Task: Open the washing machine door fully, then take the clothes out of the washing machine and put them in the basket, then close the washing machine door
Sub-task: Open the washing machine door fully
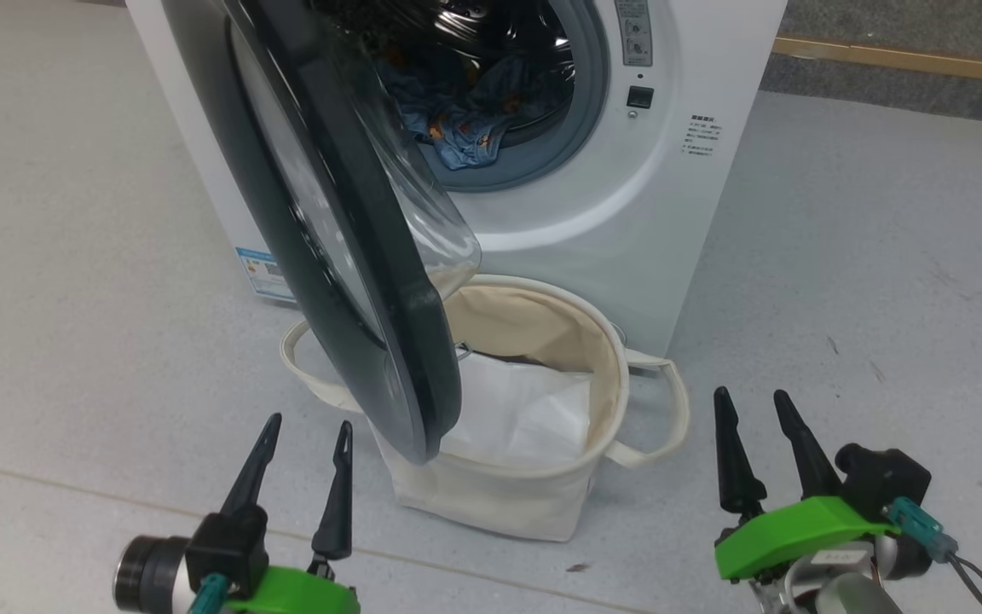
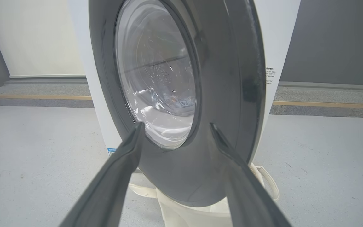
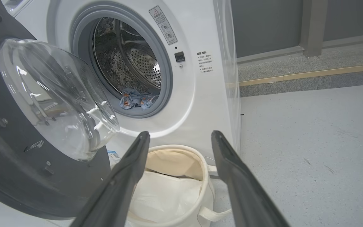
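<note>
The white washing machine [image 1: 627,213] stands ahead with its door [image 1: 406,341] swung partway out, its black edge towards me and hanging over the basket [image 1: 499,503]. Blue clothes [image 1: 465,111] with orange prints lie low in the steel drum and over the grey gasket; the right wrist view shows the clothes [image 3: 135,101] too. My left gripper [image 1: 309,422] is open and empty at the lower left, facing the door's outer ring [image 2: 225,94]. My right gripper [image 1: 751,394] is open and empty to the right of the basket [image 3: 175,162], pointing at the machine front.
A plain white folded sheet [image 1: 525,409] lies inside the basket. A blue label [image 1: 262,273] marks the machine's lower left corner. Grey floor spreads to both sides. A yellow-edged kerb [image 1: 900,58] runs behind the machine on the right.
</note>
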Robot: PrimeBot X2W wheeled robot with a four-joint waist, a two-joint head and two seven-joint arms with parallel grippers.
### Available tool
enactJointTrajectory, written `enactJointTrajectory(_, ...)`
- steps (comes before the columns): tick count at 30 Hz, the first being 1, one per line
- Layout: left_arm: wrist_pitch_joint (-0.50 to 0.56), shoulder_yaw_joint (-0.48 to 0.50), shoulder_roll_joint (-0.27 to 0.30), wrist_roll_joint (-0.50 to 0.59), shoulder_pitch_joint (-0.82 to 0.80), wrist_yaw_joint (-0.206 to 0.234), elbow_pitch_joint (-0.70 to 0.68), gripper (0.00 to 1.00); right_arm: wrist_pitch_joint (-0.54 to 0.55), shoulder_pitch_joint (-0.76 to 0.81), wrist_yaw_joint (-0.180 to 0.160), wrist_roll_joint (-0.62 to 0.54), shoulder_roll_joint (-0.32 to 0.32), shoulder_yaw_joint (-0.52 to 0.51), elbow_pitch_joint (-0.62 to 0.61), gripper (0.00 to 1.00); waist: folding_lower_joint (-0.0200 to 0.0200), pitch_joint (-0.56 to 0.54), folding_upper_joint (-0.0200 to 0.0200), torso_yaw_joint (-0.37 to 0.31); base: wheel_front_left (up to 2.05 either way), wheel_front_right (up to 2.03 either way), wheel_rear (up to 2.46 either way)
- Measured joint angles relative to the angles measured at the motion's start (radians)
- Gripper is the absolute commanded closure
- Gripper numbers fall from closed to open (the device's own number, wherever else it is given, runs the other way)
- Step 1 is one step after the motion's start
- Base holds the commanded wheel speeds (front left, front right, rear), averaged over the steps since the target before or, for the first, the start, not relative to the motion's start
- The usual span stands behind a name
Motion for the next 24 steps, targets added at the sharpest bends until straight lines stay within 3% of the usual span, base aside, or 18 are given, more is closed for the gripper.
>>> enactJointTrajectory(8,0.0,0.019,0.0,0.0,0.007,-0.001,-0.04,0.0,0.0,0.0,0.0,-0.004,0.005,-0.008,0.0,0.0,0.0,-0.001,0.0,0.006,0.0,0.0,0.0)
enactJointTrajectory(16,0.0,0.023,0.0,0.019,-0.049,-0.01,-0.2,0.0,0.0,-0.002,0.0,-0.004,0.009,-0.024,-0.013,0.0,0.0,0.028,0.0,0.011,0.0,0.0,0.0)
enactJointTrajectory(24,-0.001,-0.077,-0.006,0.026,-0.185,-0.013,-0.335,0.0,0.0,-0.037,0.0,0.005,0.01,-0.026,-0.03,0.0,0.0,0.079,0.0,0.006,0.0,0.0,0.0)
